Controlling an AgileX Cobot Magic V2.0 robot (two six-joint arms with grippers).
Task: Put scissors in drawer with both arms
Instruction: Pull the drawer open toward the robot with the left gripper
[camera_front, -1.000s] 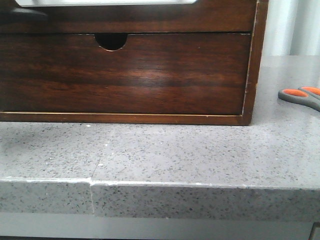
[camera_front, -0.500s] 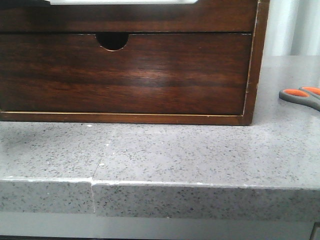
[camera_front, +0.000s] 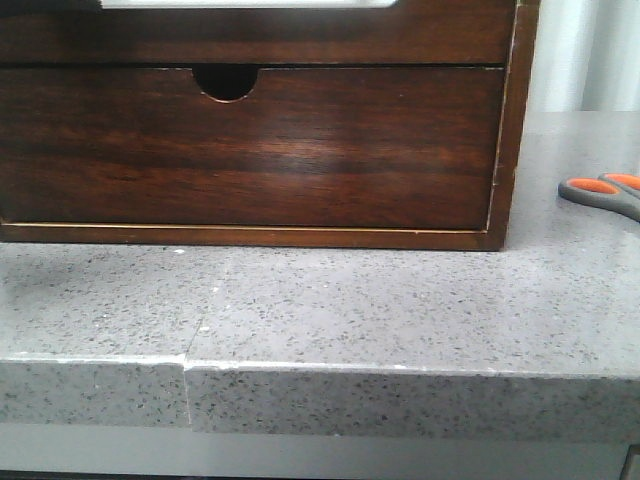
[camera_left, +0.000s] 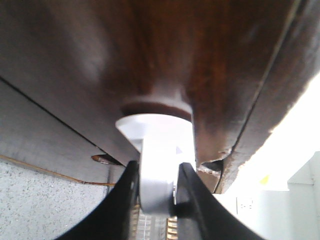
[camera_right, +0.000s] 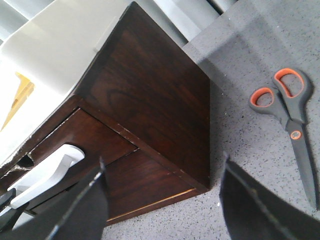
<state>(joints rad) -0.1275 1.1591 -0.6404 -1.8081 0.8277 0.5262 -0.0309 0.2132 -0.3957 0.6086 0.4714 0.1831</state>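
Note:
The scissors (camera_front: 603, 192), grey with orange-lined loops, lie flat on the grey counter to the right of the wooden chest (camera_front: 512, 120); they also show in the right wrist view (camera_right: 287, 115). The drawer (camera_front: 300, 35) is the upper front, with white showing along its top edge. My left gripper (camera_left: 157, 165) is shut on a white pull (camera_left: 156, 145) that sticks out of the drawer's cutout; the pull also shows in the right wrist view (camera_right: 50, 172). My right gripper (camera_right: 163, 159) is open and empty above the counter by the chest's right front corner. Only a dark part of the left gripper shows in the front view, at the top left edge.
The lower drawer front (camera_front: 300, 150) with a small half-round notch (camera_front: 225, 82) is shut. The speckled grey counter (camera_front: 400, 300) has a front edge near the camera. A white surface (camera_right: 55, 45) lies on top of the chest.
The chest has shifted very slightly to the right. The white strip at the top of the front view now starts further right. The scissors have not moved.

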